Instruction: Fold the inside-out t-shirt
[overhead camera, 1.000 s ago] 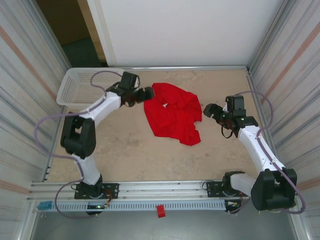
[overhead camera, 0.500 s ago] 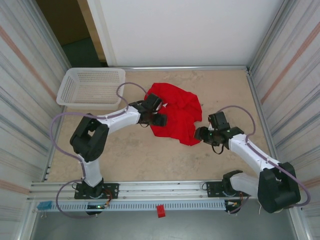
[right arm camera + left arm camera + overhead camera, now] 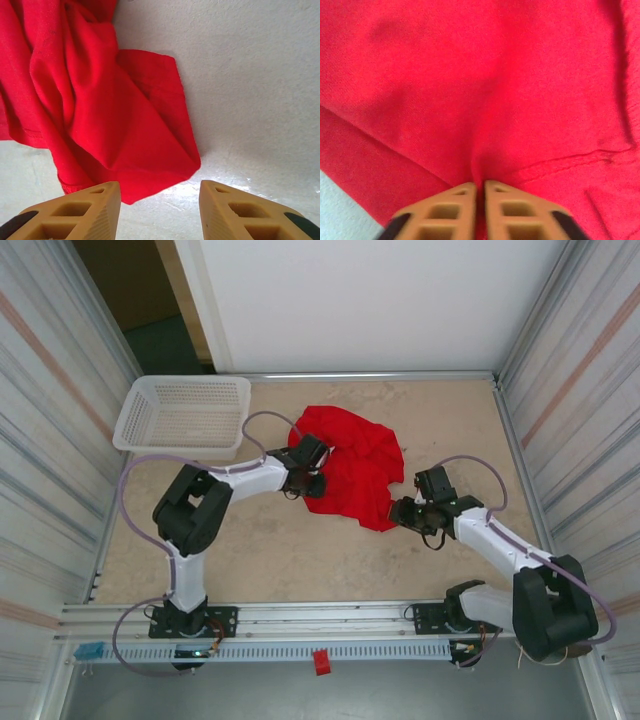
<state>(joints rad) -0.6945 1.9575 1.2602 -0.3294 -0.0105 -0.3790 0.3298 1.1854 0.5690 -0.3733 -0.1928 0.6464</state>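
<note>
Left tool pinched tight, its orange fingers pressed together on a small tuck of red cloth, creases running into the nip; in the top view it sits at the left edge of the heap, near centre frame. Right tool at a middling gape, nothing held, bare worktop under the gap. The lower corner of the cloth lies just ahead of it at bottom centre of the right wrist view, close but apart as far as I can tell. Inside-out t-shirt is a crumpled heap on the worktop, upper middle of the top view, doubled over itself, no sleeve or collar plainly readable. A stitched seam crosses the right of the left wrist view. White mesh basket at upper left, well apart from the cloth. Judgement: the step in hand is the first grasp for spreading the shirt flat; folding proper not yet begun, task near its start. Next move, as I read it: right tool goes forward onto that loose corner and closes on one edge, not a bundle of layers, then both arms lift and draw apart to open the heap. Left grip seems to take a fold rather than a clean edge, so it may drag several layers along
</note>
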